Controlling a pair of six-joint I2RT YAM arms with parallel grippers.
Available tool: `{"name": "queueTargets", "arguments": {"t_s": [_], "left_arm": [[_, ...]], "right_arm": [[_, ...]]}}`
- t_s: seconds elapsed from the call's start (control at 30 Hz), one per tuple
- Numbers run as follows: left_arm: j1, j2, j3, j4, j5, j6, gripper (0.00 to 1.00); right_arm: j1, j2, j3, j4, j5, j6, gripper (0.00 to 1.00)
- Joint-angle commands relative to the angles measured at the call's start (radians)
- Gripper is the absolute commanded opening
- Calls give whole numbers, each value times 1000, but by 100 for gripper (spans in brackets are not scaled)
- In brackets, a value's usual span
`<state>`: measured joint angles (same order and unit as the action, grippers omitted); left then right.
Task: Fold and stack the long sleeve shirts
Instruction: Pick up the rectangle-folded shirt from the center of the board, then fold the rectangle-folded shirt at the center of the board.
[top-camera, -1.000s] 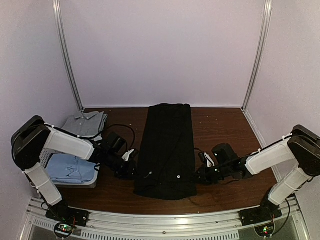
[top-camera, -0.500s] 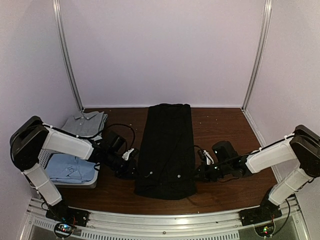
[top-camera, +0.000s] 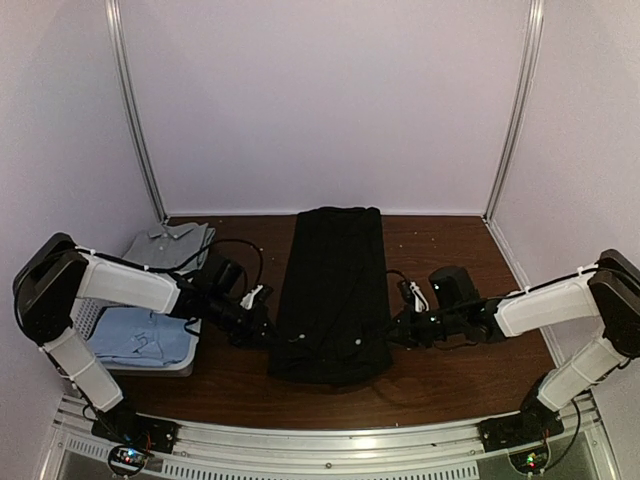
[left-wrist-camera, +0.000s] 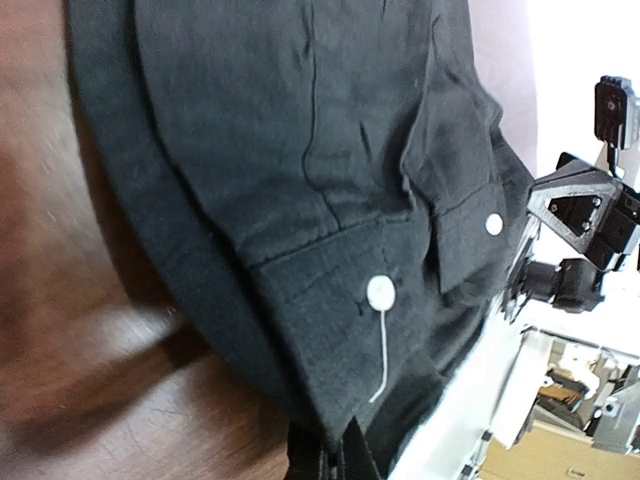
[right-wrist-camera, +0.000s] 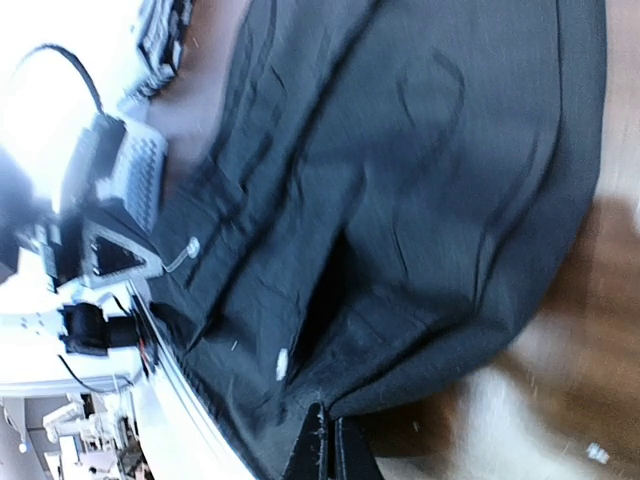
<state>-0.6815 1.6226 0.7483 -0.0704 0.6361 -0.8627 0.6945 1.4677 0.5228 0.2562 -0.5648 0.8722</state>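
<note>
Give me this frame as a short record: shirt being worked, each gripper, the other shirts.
shirt in work: black shirt, lying as a long strip on the table
left gripper: shut on the black shirt's near left edge
right gripper: shut on its near right edge
other shirts: grey shirt and light blue shirt, folded at the left side, grey one farther back
</note>
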Motion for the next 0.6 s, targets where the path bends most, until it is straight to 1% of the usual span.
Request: {"name": "queueTargets", "arguments": {"t_s": [0.0, 0.13, 0.3, 0.4, 0.57], "left_arm": [[56, 26, 93, 91, 54, -15, 0], [105, 115, 200, 129, 86, -36, 0], [176, 248, 369, 166, 106, -76, 0], [211, 336, 456, 180, 110, -91, 0], [236, 471, 588, 188, 116, -99, 0]], "right_arm": [[-55, -2, 89, 48, 16, 14, 0], [-114, 77, 178, 90, 12, 36, 0], [-191, 226, 298, 160, -9, 70, 0], [-224, 323, 386, 160, -15, 75, 0], [-260, 458, 485, 182, -32, 89, 0]]}}
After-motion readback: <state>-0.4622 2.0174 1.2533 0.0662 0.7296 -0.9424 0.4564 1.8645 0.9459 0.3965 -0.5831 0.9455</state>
